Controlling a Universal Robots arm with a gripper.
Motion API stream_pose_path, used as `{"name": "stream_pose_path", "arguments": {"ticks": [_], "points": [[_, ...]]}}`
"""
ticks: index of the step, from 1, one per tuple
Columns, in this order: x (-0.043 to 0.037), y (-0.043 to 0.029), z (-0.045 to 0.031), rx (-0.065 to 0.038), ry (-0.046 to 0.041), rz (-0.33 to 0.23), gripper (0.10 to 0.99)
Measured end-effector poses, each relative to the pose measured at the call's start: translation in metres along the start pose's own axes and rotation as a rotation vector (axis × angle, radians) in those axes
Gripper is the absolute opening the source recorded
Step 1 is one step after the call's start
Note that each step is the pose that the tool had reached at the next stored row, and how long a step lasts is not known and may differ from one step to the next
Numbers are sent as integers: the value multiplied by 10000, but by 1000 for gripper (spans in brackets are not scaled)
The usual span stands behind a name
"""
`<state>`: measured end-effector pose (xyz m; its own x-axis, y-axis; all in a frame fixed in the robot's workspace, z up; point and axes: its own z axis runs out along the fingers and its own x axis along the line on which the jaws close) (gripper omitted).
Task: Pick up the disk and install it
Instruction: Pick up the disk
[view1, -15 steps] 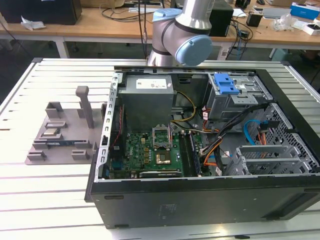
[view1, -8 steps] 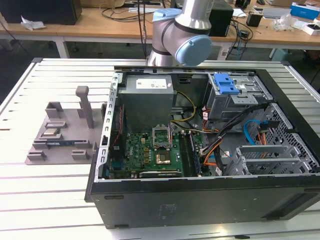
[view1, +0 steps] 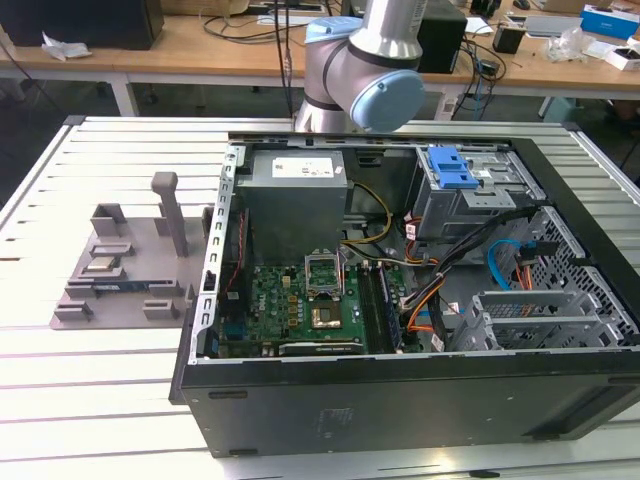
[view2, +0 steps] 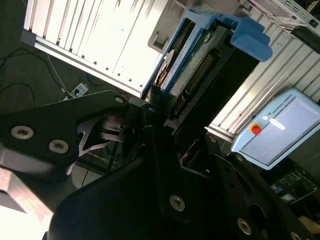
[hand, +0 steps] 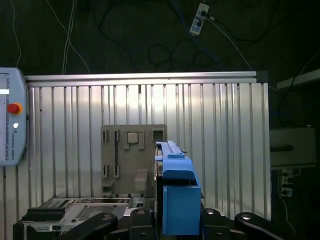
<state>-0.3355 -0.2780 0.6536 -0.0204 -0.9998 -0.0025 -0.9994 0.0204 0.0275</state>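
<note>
- Fingers (view2: 159, 135): clenched on the flat, rectangular silver-metal disk in its bright blue plastic carrier (view2: 192, 75). The disk stands edge-on between them and projects past their ends, as both wrist views show.
- Disk position: carried in the air, touching nothing but the fingers. In the first wrist view the blue carrier edge (hand: 177, 200) rises from between the fingers, with the slatted aluminium tabletop (hand: 220, 150) well beyond it.
- Grey moulded plastic fixture (hand: 132, 150): lies flat on the tabletop, well apart from the fingers and directly beyond the held disk in the first wrist view.
- Open black metal computer case (view1: 400, 400): lies on its side on the tabletop. The grey-and-blue robot arm (view1: 375, 70) stands over its far side in the exterior view. The grey metal drive cage with a ribbed blue plastic latch (view1: 455, 165) sits inside the case, well apart from the fingers.
- Pick-up step: judged complete. The disk is gripped firmly and is clear of the fixture and the tabletop.
- Installation step: judged not yet begun. No part of the disk is inside the case, and the carrier is not seated in any bay.
- Overall progress: roughly the first half is done. All of the fitting work is left.
</note>
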Motion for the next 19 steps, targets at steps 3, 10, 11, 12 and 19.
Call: {"name": "stream_pose_path", "arguments": {"ticks": [3, 10, 11, 12, 19], "points": [[-3, 1, -93, 0, 0, 0, 365], [-6, 3, -276, 1, 0, 0, 365], [-7, 3, -296, 0, 0, 1, 365], [-7, 3, -317, -1, 0, 0, 365], [-9, 5, -466, 0, 0, 1, 365]]}}
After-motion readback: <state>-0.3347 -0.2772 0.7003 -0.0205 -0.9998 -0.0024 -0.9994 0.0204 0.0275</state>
